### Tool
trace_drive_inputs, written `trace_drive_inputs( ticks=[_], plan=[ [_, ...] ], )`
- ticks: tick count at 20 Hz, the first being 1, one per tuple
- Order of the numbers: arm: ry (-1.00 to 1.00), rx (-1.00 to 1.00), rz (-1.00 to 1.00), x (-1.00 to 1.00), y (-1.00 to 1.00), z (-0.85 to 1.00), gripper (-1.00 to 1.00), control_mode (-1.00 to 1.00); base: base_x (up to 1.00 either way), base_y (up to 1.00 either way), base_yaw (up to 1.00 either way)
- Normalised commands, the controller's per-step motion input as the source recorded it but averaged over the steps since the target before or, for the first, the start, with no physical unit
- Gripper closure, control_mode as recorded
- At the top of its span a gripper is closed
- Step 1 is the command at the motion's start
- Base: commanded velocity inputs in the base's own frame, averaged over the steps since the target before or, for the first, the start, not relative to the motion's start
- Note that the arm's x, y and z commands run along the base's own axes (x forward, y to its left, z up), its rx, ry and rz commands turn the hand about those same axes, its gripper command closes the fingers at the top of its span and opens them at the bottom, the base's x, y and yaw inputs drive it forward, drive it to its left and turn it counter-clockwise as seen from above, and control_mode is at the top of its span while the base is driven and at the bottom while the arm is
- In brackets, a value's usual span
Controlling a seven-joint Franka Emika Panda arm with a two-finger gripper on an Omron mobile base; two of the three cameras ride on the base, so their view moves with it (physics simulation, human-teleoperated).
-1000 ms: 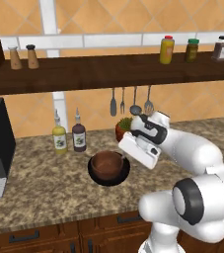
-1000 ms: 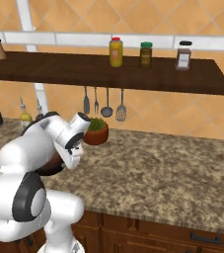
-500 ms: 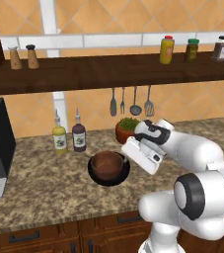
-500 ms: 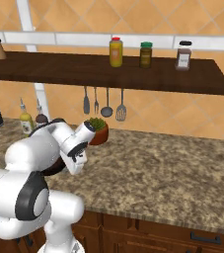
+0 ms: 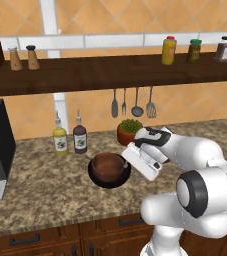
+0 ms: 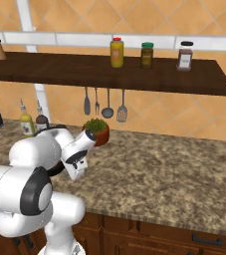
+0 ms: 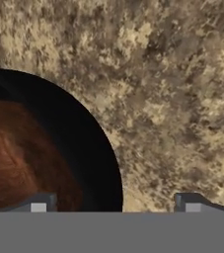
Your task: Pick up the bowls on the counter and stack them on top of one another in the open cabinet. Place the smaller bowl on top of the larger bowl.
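In the left base view the pincer (image 5: pixel 130 161) hangs low over the speckled bench (image 5: pixel 40 185), at the right rim of the larger bowl (image 5: pixel 97 177). The smaller bowl (image 5: pixel 108 166) sits inside that black bowl, just left of the pincer. A potted plant (image 5: pixel 129 131) stands just behind the pincer, two bottles (image 5: pixel 69 139) further left, and the open cabinet (image 5: pixel 110 72) runs well above it with jars on it.

In the right base view the hand's white body hides the fingers, so the pincer's opening cannot be read there; the potted plant (image 6: pixel 97 130) is just beyond the hand.

In the hand view the two fingertips (image 7: pixel 39 203) stand wide apart with nothing between them: one over the smaller bowl (image 7: pixel 19 153), the other over bare bench (image 7: pixel 172 99), the larger bowl's (image 7: pixel 91 148) rim between them.
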Motion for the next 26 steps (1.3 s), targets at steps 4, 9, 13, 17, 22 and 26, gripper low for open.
trace_drive_inputs(
  ticks=[4, 9, 13, 17, 22, 26],
  plan=[
    [-0.03, 0.00, 0.00, 0.00, 0.21, -0.21, 1.00, -1.00, 0.00, 0.00, 0.00],
    [-0.03, 0.01, 0.00, 0.00, 0.04, -0.34, 1.00, -1.00, 0.00, 0.00, 0.00],
    [-0.05, 0.04, 0.00, -0.11, 0.00, -0.24, 1.00, -1.00, 0.00, 0.00, 0.00],
    [-0.02, 0.04, 0.00, -0.08, 0.01, -0.05, 1.00, -1.00, 0.00, 0.00, 0.00],
    [-0.03, 0.04, 0.00, -0.19, 0.00, 0.39, 1.00, -1.00, 0.00, 0.00, 0.00],
    [-0.01, 0.00, 0.00, -0.36, 0.00, 0.91, 1.00, -1.00, 0.00, 0.00, 0.00]
  ],
)
